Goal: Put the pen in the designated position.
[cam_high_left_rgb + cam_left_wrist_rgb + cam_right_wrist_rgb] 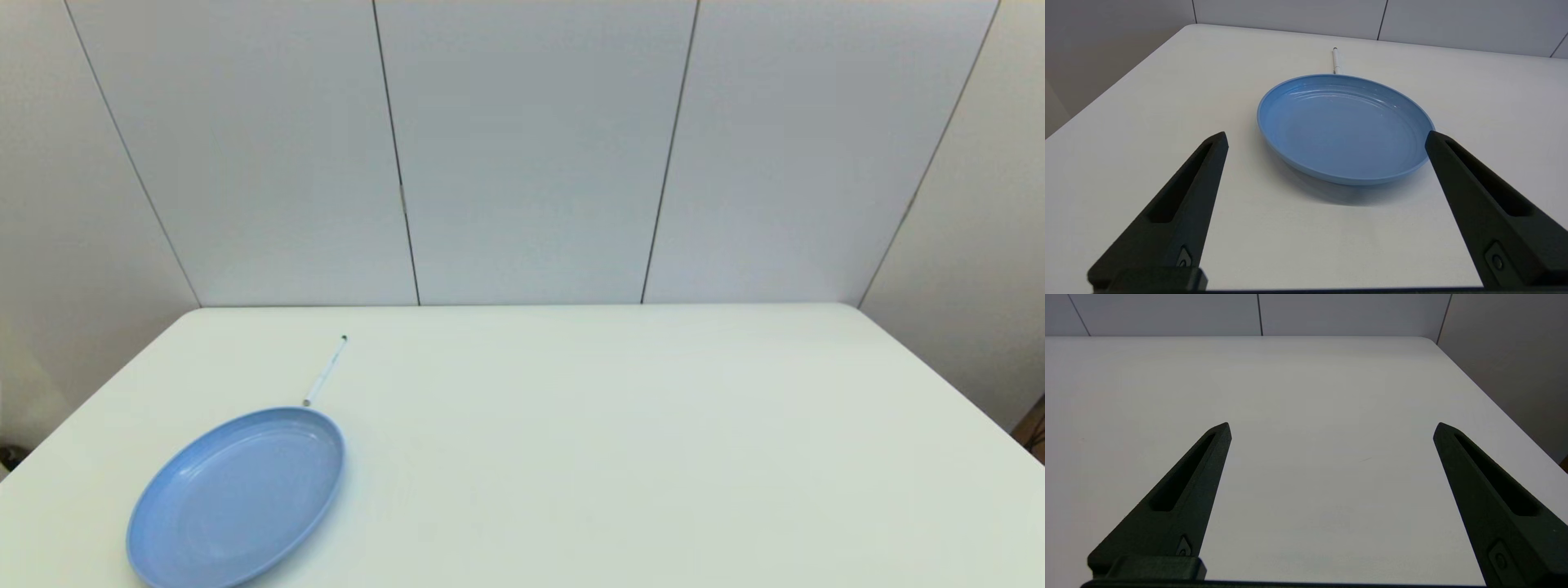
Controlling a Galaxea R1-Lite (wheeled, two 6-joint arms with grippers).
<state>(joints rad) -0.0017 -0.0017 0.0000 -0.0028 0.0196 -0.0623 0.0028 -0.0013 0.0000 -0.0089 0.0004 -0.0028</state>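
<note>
Both grippers, left (pixel 1327 139) and right (pixel 1331 426), hang released above the table (pixel 620 441), fingers spread wide and holding nothing. Beyond the blue plate (pixel 237 498) lies the pen (pixel 325 371), just beside its far rim.

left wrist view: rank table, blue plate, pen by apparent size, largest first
1. table
2. blue plate
3. pen, partly hidden behind the plate's far rim and farther from the camera, so it looks smaller still.

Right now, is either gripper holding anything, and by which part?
Nothing held. Left gripper and right gripper are both open and empty; the pen lies on the table beside the plate.
</note>
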